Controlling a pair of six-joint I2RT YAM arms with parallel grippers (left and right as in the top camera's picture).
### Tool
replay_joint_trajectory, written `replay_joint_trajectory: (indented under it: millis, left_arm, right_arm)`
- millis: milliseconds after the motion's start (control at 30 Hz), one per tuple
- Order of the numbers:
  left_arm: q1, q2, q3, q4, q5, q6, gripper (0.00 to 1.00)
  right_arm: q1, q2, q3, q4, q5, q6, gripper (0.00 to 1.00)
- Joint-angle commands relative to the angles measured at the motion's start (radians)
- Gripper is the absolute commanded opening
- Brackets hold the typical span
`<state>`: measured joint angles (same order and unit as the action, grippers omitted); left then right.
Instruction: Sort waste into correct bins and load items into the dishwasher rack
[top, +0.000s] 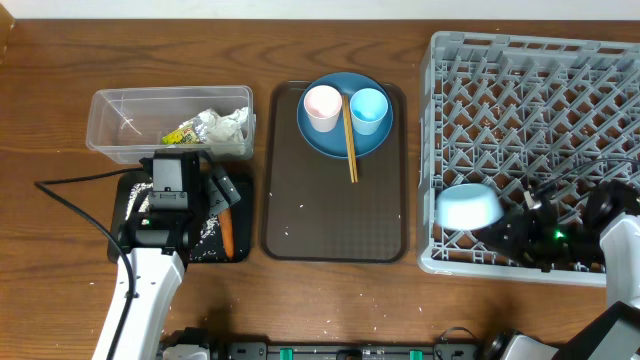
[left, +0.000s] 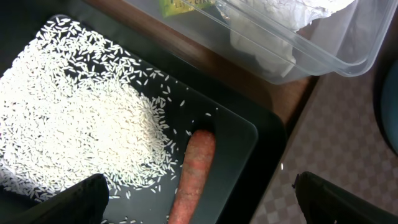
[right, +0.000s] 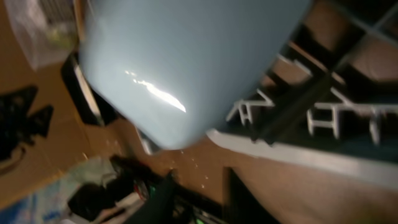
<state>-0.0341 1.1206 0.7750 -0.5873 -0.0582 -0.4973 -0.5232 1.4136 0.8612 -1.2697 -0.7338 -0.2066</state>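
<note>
Your left gripper (left: 199, 190) hangs over the black tray (left: 239, 140), jaws wide apart and holding nothing. The carrot (left: 194, 174) lies below it, beside the rice (left: 74, 118). The wrapper (top: 215, 125) sits in the tub (top: 110, 110). Your right gripper (top: 507, 226) is at the bowl (top: 468, 207), which rests in the rack (top: 540, 60) at its near-left corner. Blur hides whether the jaws grip it. The plate (top: 318, 140), pink cup (top: 322, 105), blue cup (top: 368, 108) and chopsticks (top: 351, 145) sit on the brown tray (top: 335, 215).
</note>
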Motion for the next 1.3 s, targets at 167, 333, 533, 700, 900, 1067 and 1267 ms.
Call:
replay_joint_trajectory:
  millis: [167, 333, 533, 700, 900, 1067, 1267]
  left_arm:
    - [0.005, 0.003, 0.014, -0.003, -0.001, -0.002, 0.98]
    - [0.005, 0.003, 0.014, -0.003, -0.001, -0.002, 0.98]
    - [0.005, 0.003, 0.014, -0.003, -0.001, -0.002, 0.98]
    - [0.005, 0.003, 0.014, -0.003, 0.000, -0.002, 0.98]
    - [0.005, 0.003, 0.014, -0.002, 0.025, -0.002, 0.98]
    - [0.005, 0.003, 0.014, 0.001, 0.025, -0.002, 0.98]
    - [0.005, 0.003, 0.014, 0.001, 0.025, -0.002, 0.98]
  right_arm:
    - [-0.008, 0.005, 0.151, -0.109, 0.080, 0.031, 0.59]
    - [-0.006, 0.004, 0.264, -0.163, 0.079, 0.013, 0.55]
    - [-0.004, 0.004, 0.274, -0.105, 0.080, -0.027, 0.14]
    - [0.029, 0.004, 0.232, -0.005, 0.080, -0.025, 0.01]
    - [0.116, 0.005, 0.207, 0.114, 0.080, -0.004, 0.01]
    - [0.242, 0.005, 0.201, 0.209, 0.175, 0.080, 0.01]
    - [0.352, 0.005, 0.198, 0.238, 0.281, 0.139, 0.01]
